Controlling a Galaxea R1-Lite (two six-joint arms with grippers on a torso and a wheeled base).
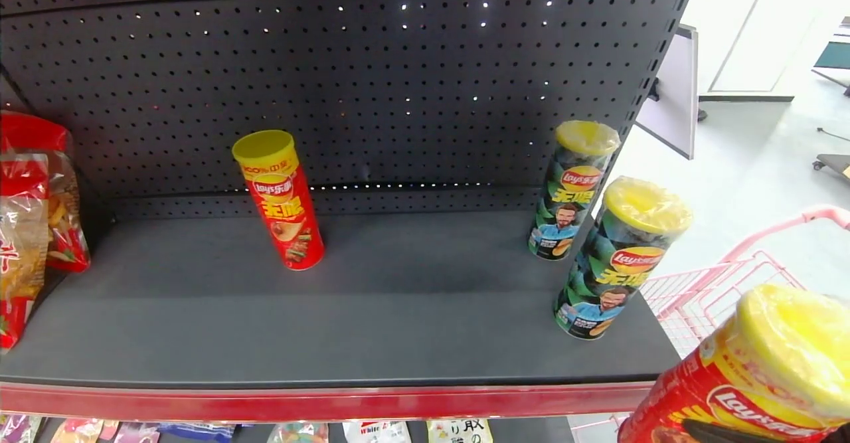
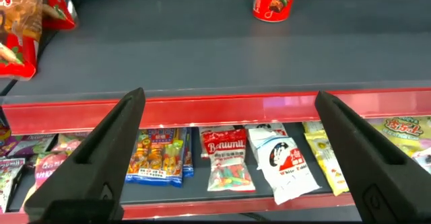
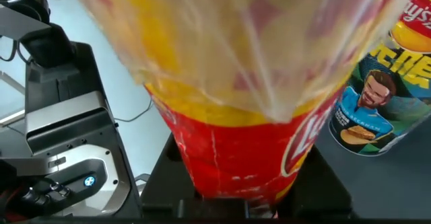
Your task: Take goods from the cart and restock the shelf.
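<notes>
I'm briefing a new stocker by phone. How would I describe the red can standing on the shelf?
Find the dark shelf with the red front lip. Left of its middle, near the pegboard back, stands the red can. It stands alone; the two green cans are at the right end.

Matte black, wedge-shaped jaws

Red can: we've got it running off the bottom and right edges, base out of sight.
Right gripper: clamped on that can, mostly buried beneath it.
Cart: a pink corner, the rest behind the cans.
Snack bags: sliced by the left edge.
Lower packets: just their tops.
Left gripper: spread wide, entirely out of frame.
</notes>
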